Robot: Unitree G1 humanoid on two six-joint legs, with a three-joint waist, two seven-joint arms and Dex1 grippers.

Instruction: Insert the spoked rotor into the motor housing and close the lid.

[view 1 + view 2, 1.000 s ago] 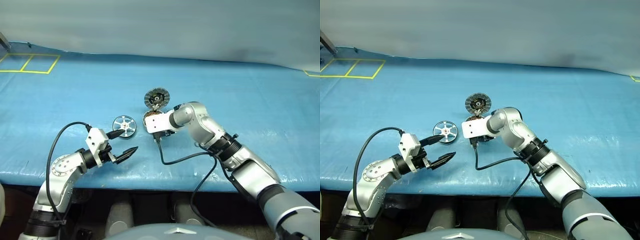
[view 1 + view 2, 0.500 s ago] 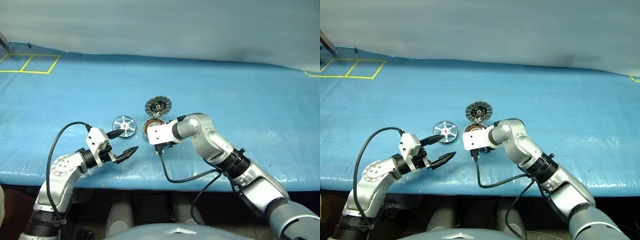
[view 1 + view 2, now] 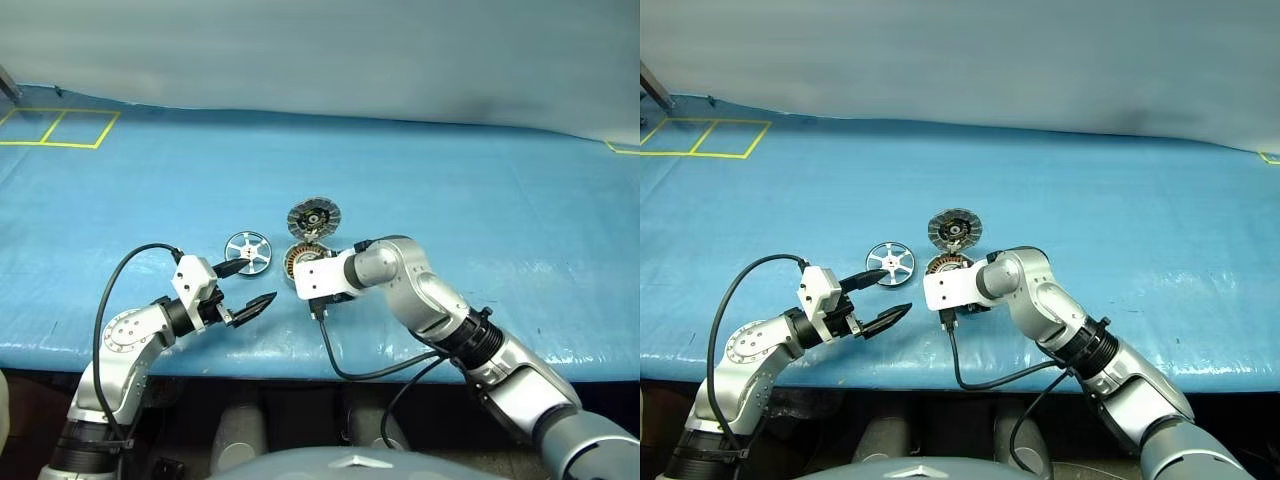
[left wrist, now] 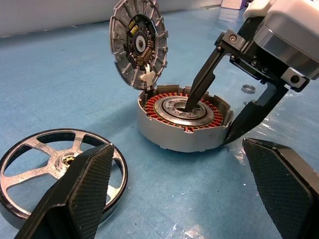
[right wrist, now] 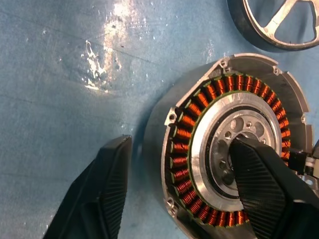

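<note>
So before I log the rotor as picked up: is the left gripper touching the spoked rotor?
Apart. The left wrist view shows the left gripper open, its fingers above the spoked rotor, which lies flat on the mat.

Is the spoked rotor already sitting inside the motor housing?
No, the spoked rotor lies flat on the blue table beside the motor housing, whose copper windings are uncovered.

Silver-grey jointed arms, black cables, white wrist blocks, black textured end effector fingers [image 4: 87, 191].
</note>
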